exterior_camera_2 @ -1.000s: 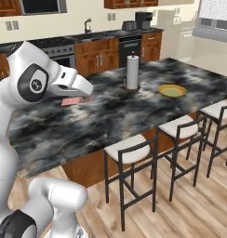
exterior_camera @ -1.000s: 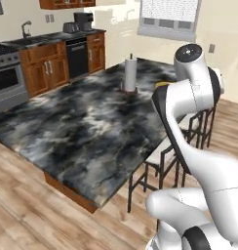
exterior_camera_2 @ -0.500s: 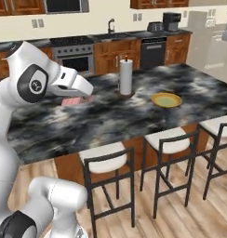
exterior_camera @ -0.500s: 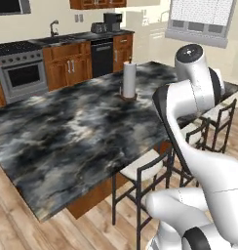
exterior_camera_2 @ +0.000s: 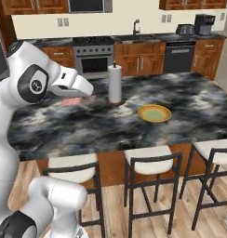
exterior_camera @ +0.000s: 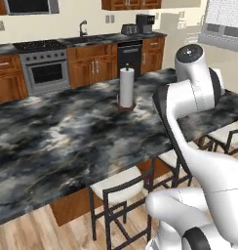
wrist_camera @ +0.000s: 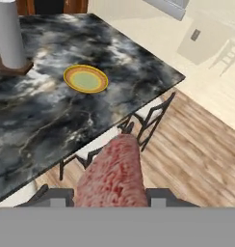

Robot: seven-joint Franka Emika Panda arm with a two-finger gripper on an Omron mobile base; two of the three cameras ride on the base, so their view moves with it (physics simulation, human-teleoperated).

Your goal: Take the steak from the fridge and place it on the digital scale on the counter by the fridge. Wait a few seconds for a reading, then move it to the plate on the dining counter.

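The steak [wrist_camera: 114, 176] sits clamped between the jaws of the gripper [wrist_camera: 110, 195], which are narrowed onto its sides; in the hand view it hangs out past the edge of the tabletop [wrist_camera: 52, 120], over a stool [wrist_camera: 143, 116] and the wooden floor. In the right base view a pink strip of it [exterior_camera_2: 73, 101] shows under the hand. The plate [exterior_camera_2: 154, 113] lies bare on the tabletop [exterior_camera_2: 199, 107], near the paper-towel roll [exterior_camera_2: 115, 83] and well apart from the steak. With the meat already carried to the island, the fridge and scale steps look finished. What is left, as I judge it, is the last leg: swing the steak over the plate, lower it, and let go.
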